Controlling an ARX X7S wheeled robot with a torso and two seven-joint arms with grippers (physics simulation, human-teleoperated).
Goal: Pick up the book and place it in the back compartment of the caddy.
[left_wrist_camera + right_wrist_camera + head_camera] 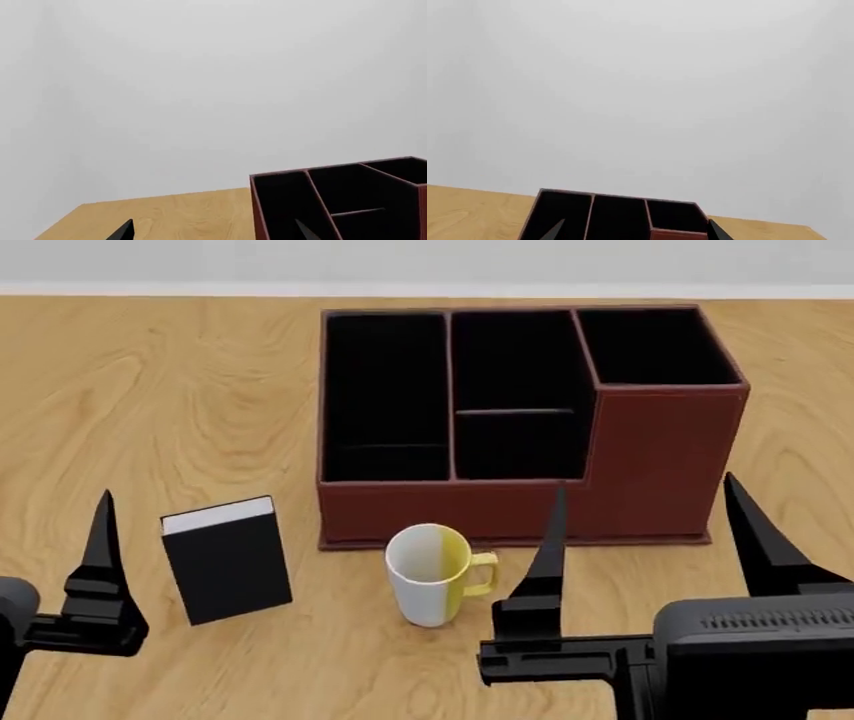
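A wooden table [160, 390] carries the caddy [661, 455], book [230, 560] and mug [430, 575].

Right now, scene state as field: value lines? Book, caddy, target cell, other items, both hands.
book: book stands upright on the table, ungrasped, near-left of the caddy
caddy: caddy sits behind the mug, all four cells empty
target: back compartment empty, the small middle cell behind the short cross-wall
other: white and yellow mug upright in front of the caddy, apart from the book
left hand: left hand open, empty; only one finger shows in the head view
right hand: right hand open, empty, near the mug's right
task: not started
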